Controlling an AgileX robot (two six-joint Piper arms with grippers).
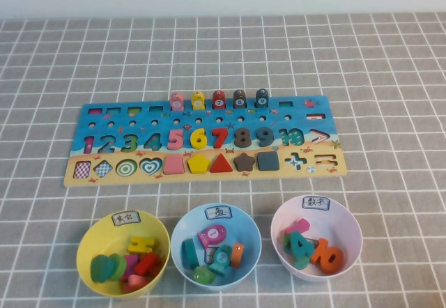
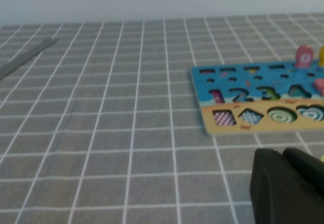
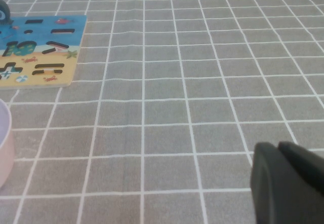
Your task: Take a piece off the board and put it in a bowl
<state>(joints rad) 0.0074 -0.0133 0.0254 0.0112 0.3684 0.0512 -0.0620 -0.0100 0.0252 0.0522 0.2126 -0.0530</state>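
The board lies across the middle of the table, with raised numerals 5 to 9 and flat printed 1 to 4. The teal-green piece "4" lies inside the pale pink bowl at the front right, beside an orange numeral and a pink one. Neither arm shows in the high view. My left gripper is shut and empty, low over bare cloth left of the board. My right gripper is shut and empty over bare cloth right of the board and the pink bowl.
A yellow bowl with several shape pieces stands at the front left. A light blue bowl with fish pieces stands at the front middle. Five pegs stand on the board's far edge. A grey checked cloth covers the table.
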